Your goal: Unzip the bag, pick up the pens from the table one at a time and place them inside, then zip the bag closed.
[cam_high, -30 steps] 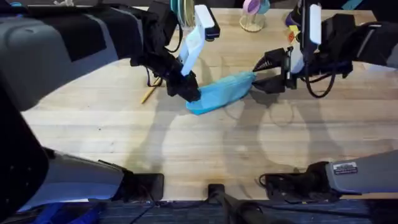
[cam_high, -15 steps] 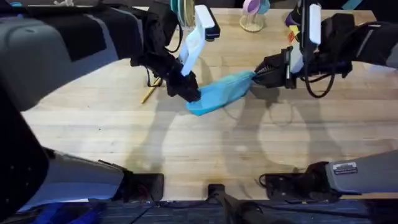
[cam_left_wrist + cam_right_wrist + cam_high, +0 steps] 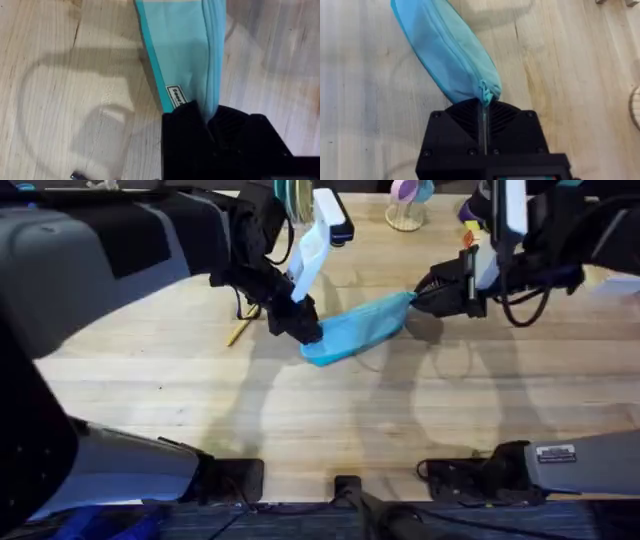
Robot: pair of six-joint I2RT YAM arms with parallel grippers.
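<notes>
The light blue bag (image 3: 358,330) lies on the counter (image 3: 300,420), held at both ends: the left pincer (image 3: 207,117) clamps one end beside a small white label (image 3: 176,96), its writing too small to read, and the right pincer (image 3: 485,107) is closed on the other tip, one pen (image 3: 240,330) nearby

— What lies mid-table?
— The bag (image 3: 358,330), slanting across the table (image 3: 300,410), its far right end raised a little.
— Who has hold of it?
— The left gripper (image 3: 306,330) clamps its lower left end; the right gripper (image 3: 418,297) pinches the upper right tip, fingers closed.
— Anything else?
— One of the pens (image 3: 239,330) lies just left of the left gripper, partly hidden by the arm.
</notes>
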